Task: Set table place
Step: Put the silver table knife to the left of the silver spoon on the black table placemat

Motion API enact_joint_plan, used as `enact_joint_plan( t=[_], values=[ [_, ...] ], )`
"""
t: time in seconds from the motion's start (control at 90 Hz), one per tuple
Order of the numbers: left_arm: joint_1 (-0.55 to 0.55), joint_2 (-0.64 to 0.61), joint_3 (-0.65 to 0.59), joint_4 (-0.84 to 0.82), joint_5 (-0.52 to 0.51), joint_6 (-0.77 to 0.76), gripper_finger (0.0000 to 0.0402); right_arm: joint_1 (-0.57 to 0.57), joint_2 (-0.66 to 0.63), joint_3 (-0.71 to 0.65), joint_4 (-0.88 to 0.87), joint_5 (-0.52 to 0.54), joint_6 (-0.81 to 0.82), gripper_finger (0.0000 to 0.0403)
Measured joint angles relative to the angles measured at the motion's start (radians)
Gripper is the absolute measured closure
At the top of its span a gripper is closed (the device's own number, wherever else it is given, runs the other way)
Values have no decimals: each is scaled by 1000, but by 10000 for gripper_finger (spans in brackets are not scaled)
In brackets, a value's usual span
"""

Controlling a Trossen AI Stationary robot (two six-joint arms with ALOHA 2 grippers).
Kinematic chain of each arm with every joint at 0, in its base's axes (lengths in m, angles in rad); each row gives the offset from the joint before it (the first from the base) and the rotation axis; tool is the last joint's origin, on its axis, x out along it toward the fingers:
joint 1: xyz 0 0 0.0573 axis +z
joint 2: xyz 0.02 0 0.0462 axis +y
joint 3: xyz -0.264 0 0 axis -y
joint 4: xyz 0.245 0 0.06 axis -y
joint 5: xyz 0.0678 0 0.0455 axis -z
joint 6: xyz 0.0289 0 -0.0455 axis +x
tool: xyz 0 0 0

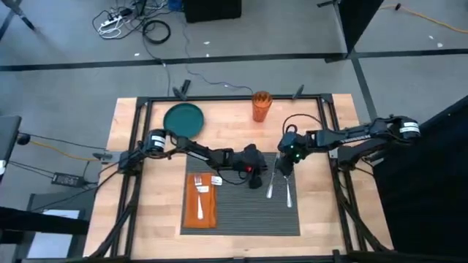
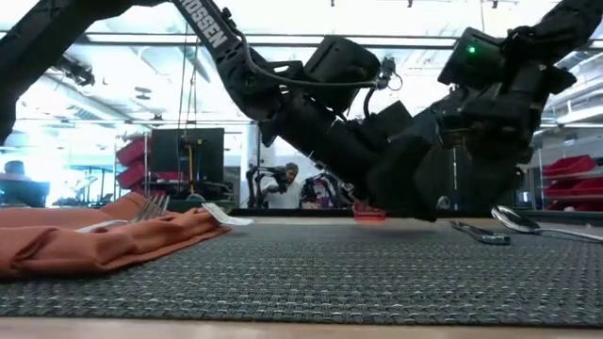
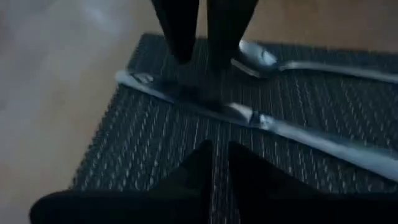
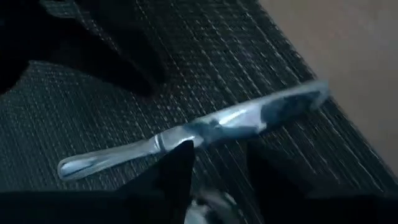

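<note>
The place, a dark grey ribbed placemat (image 1: 241,212), lies on the wooden table (image 1: 157,212). At its left end an orange napkin (image 1: 201,201) carries a fork (image 2: 151,207). A knife (image 4: 205,130) and a spoon (image 3: 261,57) lie side by side on its right part. My right gripper (image 4: 217,155) is open, low over the knife's middle, and seems clear of it. My left gripper (image 3: 219,149) is shut and empty, low over the mat's far middle, just left of the knife.
A teal plate (image 1: 183,118) sits on the table's far left, off the mat. An orange cup (image 1: 261,106) stands at the far edge. The mat's middle, between napkin and knife, is bare. The two grippers are close together over the mat's far edge.
</note>
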Motion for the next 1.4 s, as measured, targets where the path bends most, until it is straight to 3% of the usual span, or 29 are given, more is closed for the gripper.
enact_joint_plan(
  t=[0.222, 0.467, 0.811, 0.967, 1.111, 1.4],
  values=[
    [-2, -3, 5, -66, 6, -23, 365, 19, 114, 3, 88, 29, -7, 275],
    [-2, -3, 3, -56, 8, -23, 365, 26, 125, 0, 231, 23, -7, 275],
    [-13, -42, 42, -101, -5, -57, 365, 7, 1, -1, 203, 14, 31, 276],
    [-10, -29, 47, -92, -80, -51, 365, 5, 19, -1, 204, 96, 55, 276],
    [4, -28, 35, -90, -87, -46, 365, 6, 34, -1, 205, 147, 47, 276],
    [5, -2, 24, -69, -88, -26, 365, 13, 38, -1, 216, 149, 46, 276]
  ],
)
